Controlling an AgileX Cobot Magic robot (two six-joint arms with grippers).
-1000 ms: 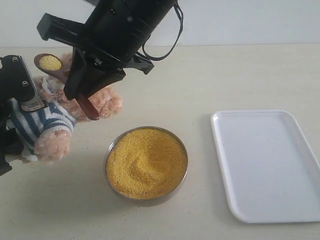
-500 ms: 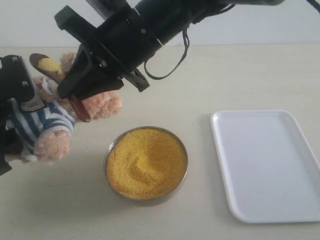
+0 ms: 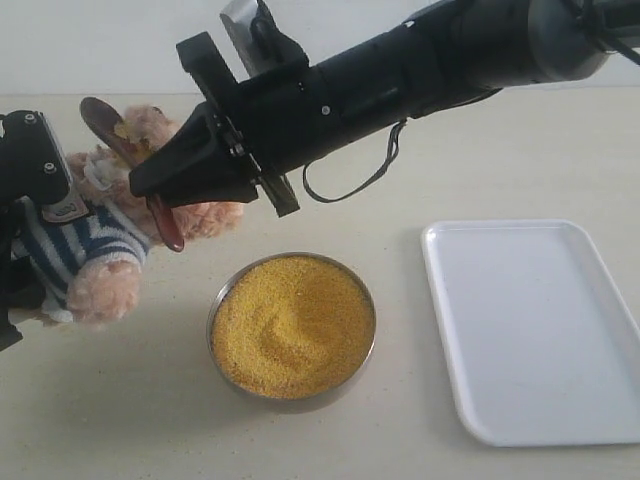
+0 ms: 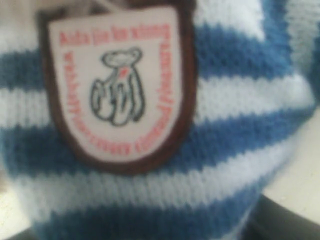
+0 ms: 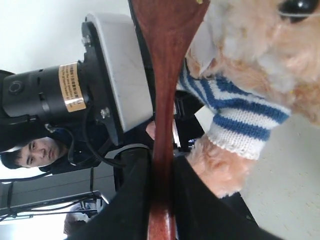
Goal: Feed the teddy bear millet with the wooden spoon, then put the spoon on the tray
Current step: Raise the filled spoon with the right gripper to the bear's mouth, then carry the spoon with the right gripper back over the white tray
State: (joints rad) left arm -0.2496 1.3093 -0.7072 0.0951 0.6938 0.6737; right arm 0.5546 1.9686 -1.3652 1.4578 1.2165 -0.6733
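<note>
Two arms: both are working toward the left of the worktop point(image 3: 480, 170), the right one reaching across the middle to the teddy bear point(image 3: 95, 242).
Right fingers point(image 5: 131, 200): they are closing narrowly on the handle of the wooden spoon point(image 3: 167, 222), one dark finger pressing each side of it.
Left fingers point(image 4: 285, 222): they are sitting at the bear's striped torso, with the chest badge filling the wrist view. Whether they are squeezing it I cannot tell.
Spoon position: it is slanting in the air, its round bowl lying up against the bear's face. Its handle end is hanging below the fingers, near the metal bowl point(image 3: 213, 310) but not touching it.
Spoon look: it is showing as dark reddish-brown and glossy, with a slender handle, and a few yellow grains are clinging near its bowl.
Progress: the feeding step seems to be happening now, so the scooping is judged done.
Remaining: the spoon is not yet lying on the tray point(image 3: 535, 330), which is waiting well apart at the right.
Millet point(image 3: 292, 325): it is filling the metal bowl, with its surface dimpled, near the bear's paw.
</note>
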